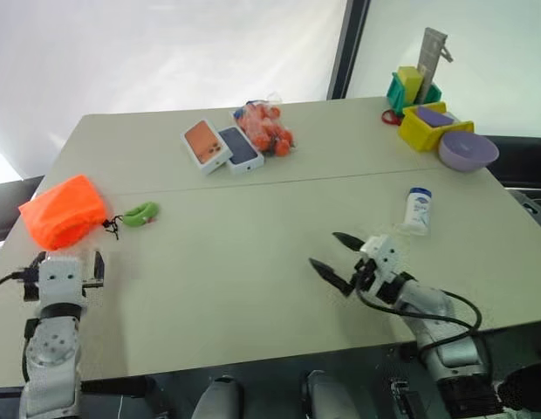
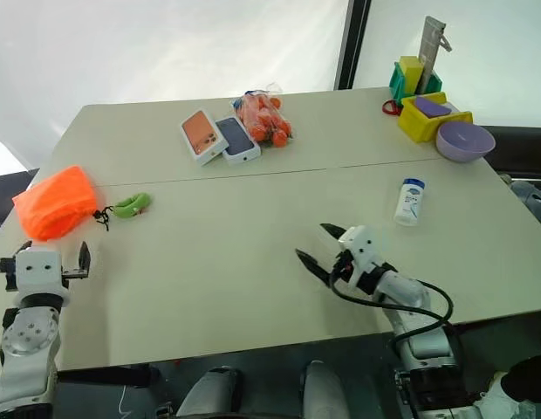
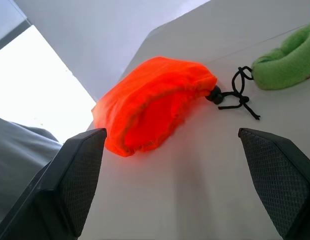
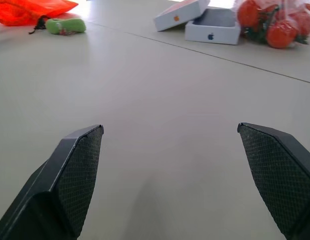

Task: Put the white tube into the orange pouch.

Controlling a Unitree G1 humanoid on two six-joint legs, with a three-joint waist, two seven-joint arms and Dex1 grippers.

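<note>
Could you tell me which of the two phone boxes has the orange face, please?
The left box: its face is orange, while the right box touching it is dark blue and lies next to the bag of tomatoes.

Bare table (image 1: 253, 262) mid-span, boxes (image 1: 220, 146) far back — passage open

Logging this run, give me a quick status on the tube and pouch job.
Both jaws open, empty. White tube upright on the table, beyond right gripper. Orange pouch open ahead of left gripper. Nothing between.

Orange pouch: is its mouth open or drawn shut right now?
Open. The orange pouch has its mouth open at the black cord stopper; the white tube stands outside it.
</note>
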